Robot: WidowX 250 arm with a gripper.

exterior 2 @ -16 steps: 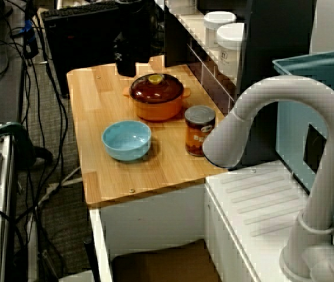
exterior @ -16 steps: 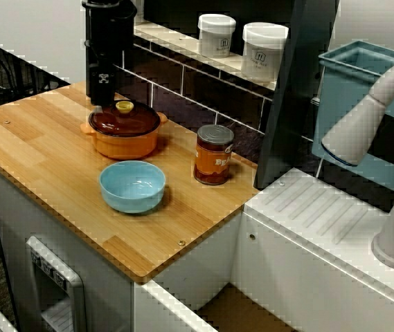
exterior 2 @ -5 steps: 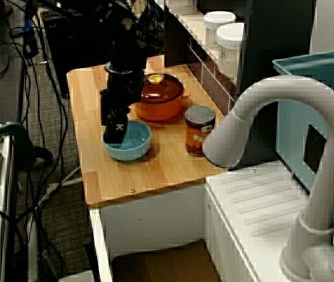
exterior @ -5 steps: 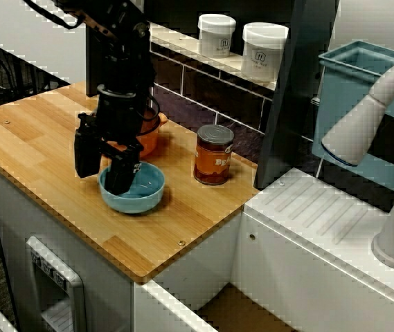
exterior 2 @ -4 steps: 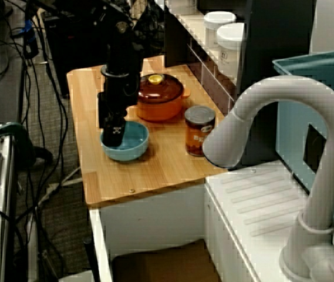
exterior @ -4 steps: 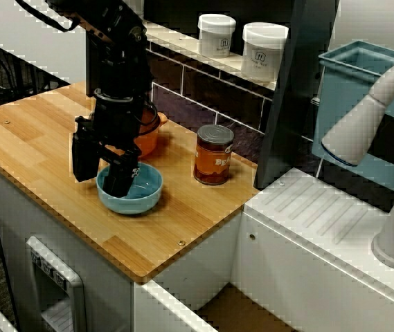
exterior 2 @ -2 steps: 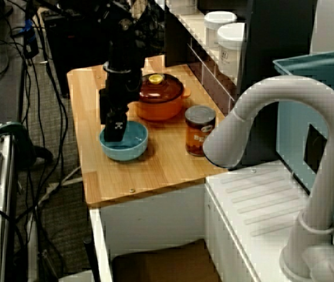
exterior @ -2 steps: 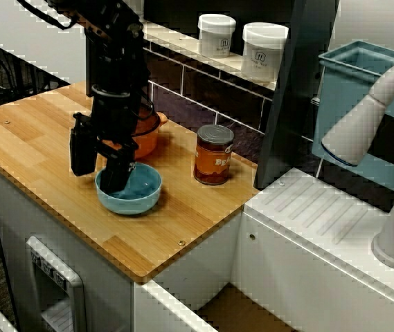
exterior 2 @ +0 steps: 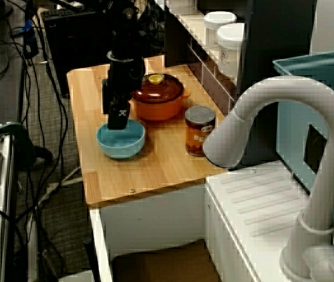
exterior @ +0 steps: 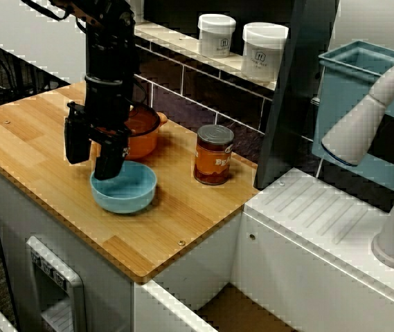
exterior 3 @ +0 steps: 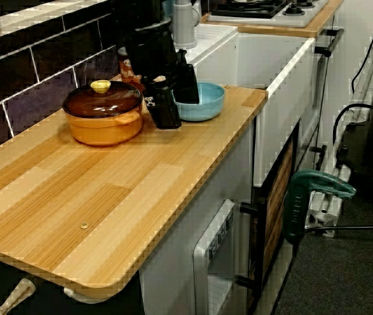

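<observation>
Counter-level view: gripper [exterior 3: 177,108] is straddling the blue bowl [exterior 3: 207,104] rim, jaws wide. Judged step: shifting the bowl. Further travel is requiring clearance from the orange lidded pot [exterior 3: 104,119].

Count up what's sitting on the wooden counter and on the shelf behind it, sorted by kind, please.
blue bowl: 1
orange lidded pot: 1
can: 1
white jars: 3
Total: 6

Empty light-blue bowl [exterior: 126,188], upright
</observation>
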